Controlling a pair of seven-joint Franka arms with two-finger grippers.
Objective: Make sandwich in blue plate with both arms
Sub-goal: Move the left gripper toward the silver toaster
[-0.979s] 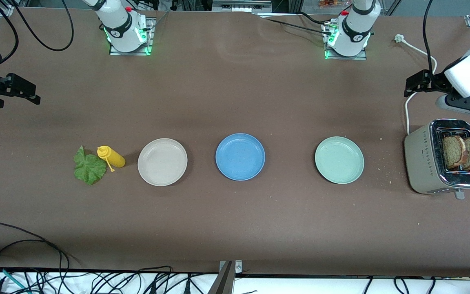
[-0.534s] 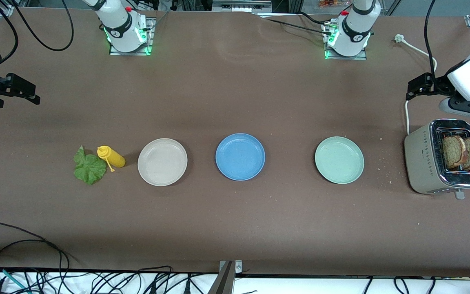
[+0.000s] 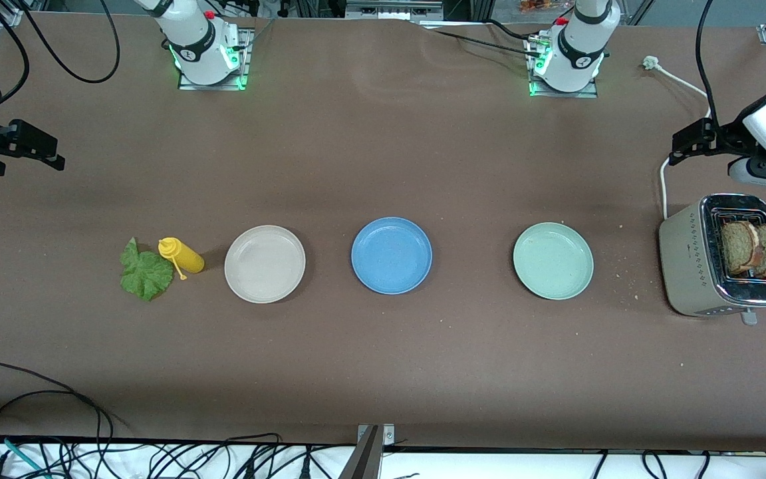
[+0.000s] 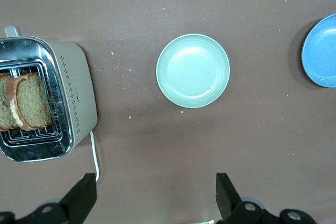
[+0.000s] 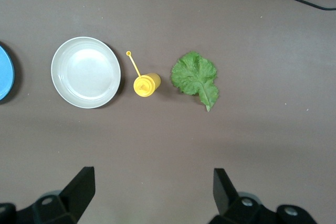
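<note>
I see the blue plate (image 3: 391, 255) mid-table, well apart from both hands: left gripper (image 4: 155, 198) wide near the toaster (image 3: 722, 264), right gripper (image 5: 152, 195) wide, seemingly above bare table near the lettuce (image 5: 197, 77).

Blue plate (image 4: 321, 59) is sliced off by the edge in both wrist views, only a curved part showing. The toaster (image 4: 79, 93) loses a corner at the left wrist view's edge, and the bread slices (image 4: 26, 100) run out of frame there too, their lower halves sunk in the slots. Both arms leave the front view at its sides, so the right gripper (image 3: 24, 148) is only partly seen.
</note>
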